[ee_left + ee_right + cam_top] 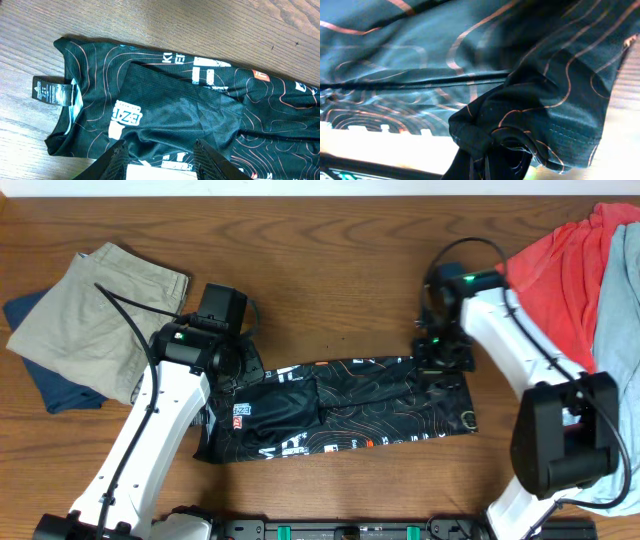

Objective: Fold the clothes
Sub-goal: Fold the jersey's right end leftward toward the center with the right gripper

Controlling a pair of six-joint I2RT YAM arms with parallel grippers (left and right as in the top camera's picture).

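The clothes, a black jersey (340, 410) with orange contour lines and white lettering, lie as a long strip across the table's middle. My left gripper (243, 372) hovers over the jersey's left, collar end. In the left wrist view its jaws (160, 150) stand apart, open, above rumpled jersey fabric (175, 110); the collar tag (52, 91) shows at the left. My right gripper (440, 365) is at the strip's upper right corner. It is shut on a bunched fold of the jersey (470, 60), which wraps round the fingertips (487, 162).
Khaki shorts (95, 310) lie on a navy garment (55, 385) at the far left. A red shirt (560, 270) and a light blue garment (615, 310) are piled at the right edge. A black rail (350, 530) runs along the table's front.
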